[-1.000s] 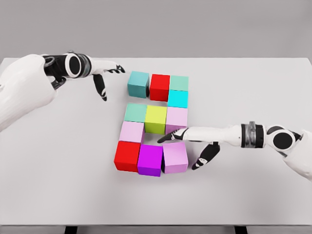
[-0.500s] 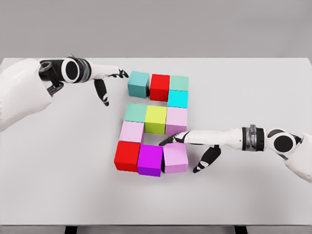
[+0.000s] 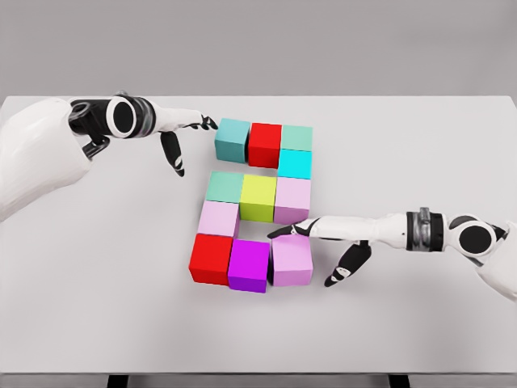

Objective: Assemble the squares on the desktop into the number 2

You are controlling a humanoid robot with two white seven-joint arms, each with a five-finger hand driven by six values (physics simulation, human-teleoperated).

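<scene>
Lilac cube (image 3: 291, 260) — right hand (image 3: 323, 242) fingertips touching, teal cube (image 3: 231, 139) beside left hand (image 3: 182, 133)

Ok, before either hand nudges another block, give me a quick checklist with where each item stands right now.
1. Left hand at the teal block of the top row: ok, fingertips at its left face; actual touch cannot tell.
2. Right hand at the lilac block of the bottom row: ok, fingertips over its upper edge.
3. Both hands holding nothing: ok, fingers extended.
4. Top row tight: ok, teal, red block and green block show no gap.
5. Bottom row aligned: not ok, the lilac block sits slightly rotated beside the magenta block.
6. Room on the table around the figure: ok.
</scene>
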